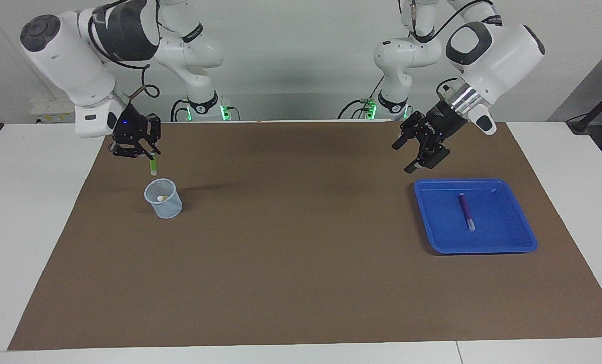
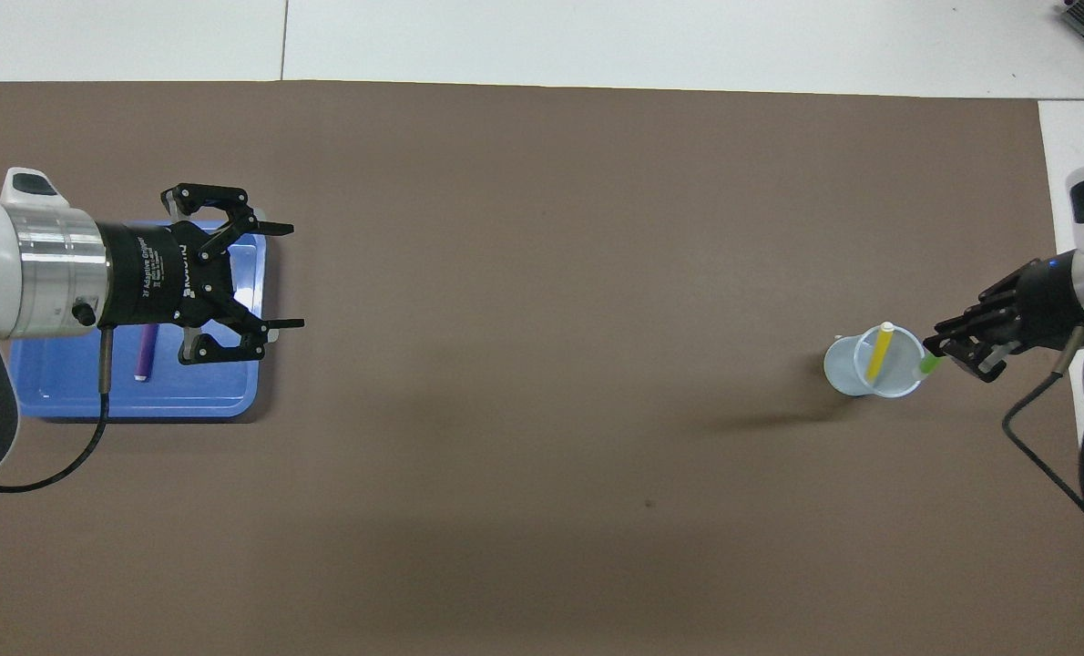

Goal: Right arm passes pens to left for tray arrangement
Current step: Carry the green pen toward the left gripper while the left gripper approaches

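Note:
My right gripper [image 1: 149, 153] [image 2: 941, 357] is shut on the green pen [image 1: 153, 165] [image 2: 928, 365], which hangs upright in the air just above the pale cup [image 1: 164, 199] [image 2: 873, 363]. The yellow pen [image 2: 879, 352] [image 1: 163, 197] leans inside that cup. At the left arm's end of the mat the blue tray [image 1: 503, 240] [image 2: 50, 396] holds the purple pen [image 1: 466, 211] [image 2: 145, 353], lying flat. My left gripper [image 1: 415, 157] [image 2: 278, 275] hangs open in the air by the tray's edge nearest the middle of the mat, with nothing between its fingers.
A large brown mat [image 1: 301, 242] [image 2: 542, 273] covers most of the white table. The cup stands at the right arm's end, the tray at the left arm's end, with bare mat between them.

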`<act>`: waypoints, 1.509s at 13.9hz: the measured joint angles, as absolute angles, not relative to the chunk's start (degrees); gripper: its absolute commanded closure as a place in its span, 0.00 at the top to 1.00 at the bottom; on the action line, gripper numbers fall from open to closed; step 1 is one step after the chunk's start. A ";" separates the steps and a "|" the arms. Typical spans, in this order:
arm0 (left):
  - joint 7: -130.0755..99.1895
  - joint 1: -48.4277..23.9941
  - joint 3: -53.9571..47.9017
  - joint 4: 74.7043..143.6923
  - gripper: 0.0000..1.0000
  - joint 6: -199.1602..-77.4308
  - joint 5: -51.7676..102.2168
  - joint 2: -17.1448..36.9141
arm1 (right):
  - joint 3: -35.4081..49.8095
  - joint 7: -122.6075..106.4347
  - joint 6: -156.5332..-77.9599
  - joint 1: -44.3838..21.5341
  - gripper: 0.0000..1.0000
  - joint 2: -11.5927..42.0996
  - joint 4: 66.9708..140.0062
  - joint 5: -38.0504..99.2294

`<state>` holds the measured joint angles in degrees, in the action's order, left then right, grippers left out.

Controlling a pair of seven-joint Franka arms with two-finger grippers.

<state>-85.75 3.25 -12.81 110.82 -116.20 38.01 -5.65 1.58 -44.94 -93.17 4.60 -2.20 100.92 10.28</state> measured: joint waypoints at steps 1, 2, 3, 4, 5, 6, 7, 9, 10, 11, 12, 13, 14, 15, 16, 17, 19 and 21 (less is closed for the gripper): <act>-85.75 3.25 -12.82 110.83 0.90 -116.20 38.01 -5.66 | 1.59 -41.86 -92.64 4.60 0.00 -2.20 100.60 12.46; -85.76 3.25 -12.82 110.83 0.90 -116.20 38.01 -5.68 | 1.63 -38.73 -92.44 4.49 0.00 -2.20 100.58 14.35; -85.77 3.25 -12.83 110.84 0.90 -116.20 38.01 -5.70 | 1.64 -35.32 -92.36 4.08 0.00 -2.20 100.65 16.60; -85.80 3.25 -12.83 110.85 0.90 -116.20 38.01 -5.73 | 1.69 -30.94 -92.23 3.60 0.00 -2.20 100.92 19.83; -85.85 3.25 -12.82 110.87 0.90 -116.20 38.01 -5.75 | 1.72 -26.10 -92.17 3.16 0.00 -2.26 101.54 23.08; -86.03 3.25 -12.81 110.91 0.90 -116.20 38.01 -5.75 | 1.74 -20.87 -92.45 2.86 0.00 -2.54 102.80 26.47; -86.45 3.25 -12.78 110.96 0.90 -116.20 38.01 -5.76 | 1.73 -16.08 -93.67 2.68 0.00 -3.07 104.67 30.05; -87.92 3.26 -12.75 111.00 0.90 -116.17 38.01 -5.80 | 1.73 -10.69 -97.16 2.59 0.00 -4.54 108.60 35.21; -89.23 3.26 -12.79 111.01 0.90 -116.14 38.01 -5.89 | 1.74 -8.90 -98.72 2.56 0.00 -5.36 110.49 37.38; -91.34 3.21 -12.85 111.01 0.90 -116.10 38.03 -6.05 | 1.75 -7.05 -100.67 2.29 0.00 -6.32 112.53 39.78; -93.58 3.03 -12.95 111.06 0.90 -116.04 38.03 -6.25 | 1.75 -5.18 -102.95 1.66 0.00 -7.20 114.44 41.87; -95.57 2.40 -12.98 111.31 0.90 -116.02 38.03 -6.57 | 1.76 -2.92 -105.46 0.73 0.00 -7.99 116.19 43.61; -96.92 1.48 -13.01 111.81 0.90 -116.02 38.03 -7.03 | 1.77 -0.29 -107.87 -0.48 0.00 -8.63 117.58 44.84; -97.61 0.50 -13.04 112.51 0.90 -116.07 38.03 -7.54 | 1.78 2.48 -110.04 -1.81 0.00 -9.04 118.48 45.82; -97.92 -0.41 -13.10 113.16 0.90 -116.10 38.03 -8.03 | 1.80 5.22 -112.42 -3.13 0.00 -9.28 119.09 46.95; -98.05 -1.22 -13.10 113.67 0.90 -116.12 38.04 -8.45 | 1.83 7.82 -115.16 -4.45 0.00 -9.39 119.61 48.60; -98.07 -2.68 -13.13 114.08 0.90 -116.32 38.04 -8.85 | 1.87 11.76 -120.54 -6.84 0.00 -9.47 120.81 51.83; -98.46 -4.45 -13.17 114.25 0.90 -117.27 38.07 -8.94 | 1.88 12.82 -126.19 -8.92 0.00 -9.49 122.71 56.57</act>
